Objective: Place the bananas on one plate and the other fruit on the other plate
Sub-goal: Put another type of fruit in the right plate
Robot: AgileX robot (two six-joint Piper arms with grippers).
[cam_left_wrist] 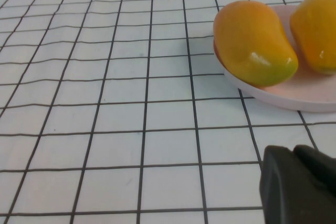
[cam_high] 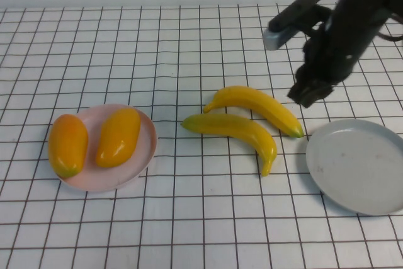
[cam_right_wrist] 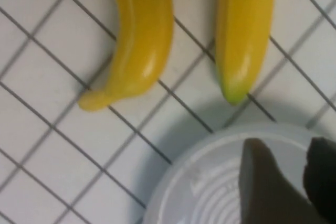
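Two bananas are seen on the gridded surface between the pink plate holding both mangoes and the bare grey plate, above whose far edge the right hand is held empty, narrowly parted, while the left hand sits near the pink plate, shut and empty.

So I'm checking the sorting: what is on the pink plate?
Both mangoes lie on the pink plate, hiding most of its middle. Both bananas lie on the table. The right pincer hangs beside them; the left pincer is near the pink plate.
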